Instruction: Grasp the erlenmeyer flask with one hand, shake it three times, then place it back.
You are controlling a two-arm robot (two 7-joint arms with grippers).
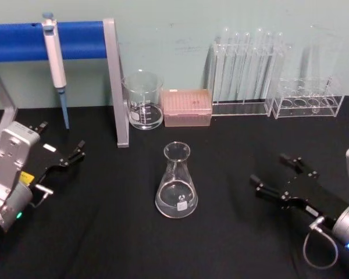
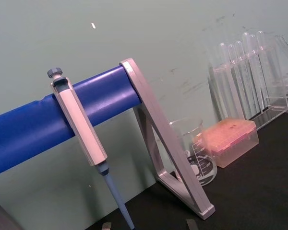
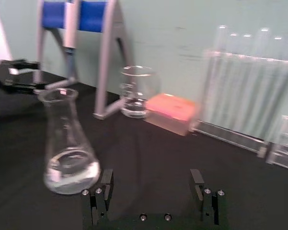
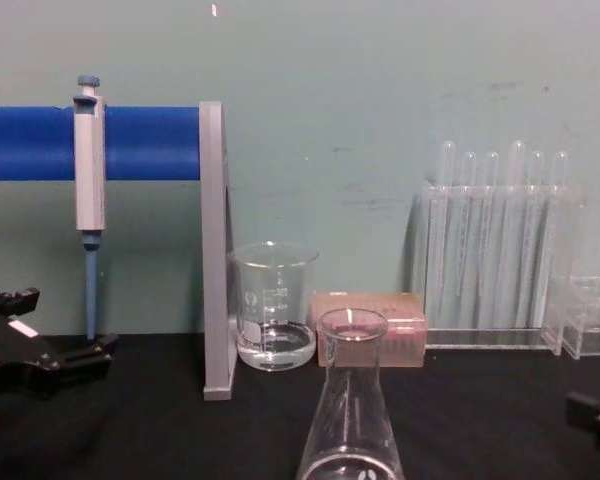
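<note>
The erlenmeyer flask [image 1: 176, 185] stands upright on the black table, near the middle; it is clear glass with a small white mark near its base. The chest view has the flask [image 4: 350, 420] low in the centre. My right gripper [image 1: 270, 168] is open to the right of the flask, a short gap away, its fingers aimed toward it. From the right wrist view the flask [image 3: 69, 148] stands just beyond one of the fingers [image 3: 105, 182], outside the jaws. My left gripper [image 1: 63, 135] sits open at the table's left side, well clear of the flask.
A glass beaker [image 1: 143, 100] and a pink tip box [image 1: 187, 107] stand behind the flask. Two clear racks [image 1: 247, 70] [image 1: 310, 96] line the back right, one holding test tubes. A pipette [image 1: 56, 64] hangs on a blue bar [image 1: 23, 40] with a grey leg [image 1: 117, 81].
</note>
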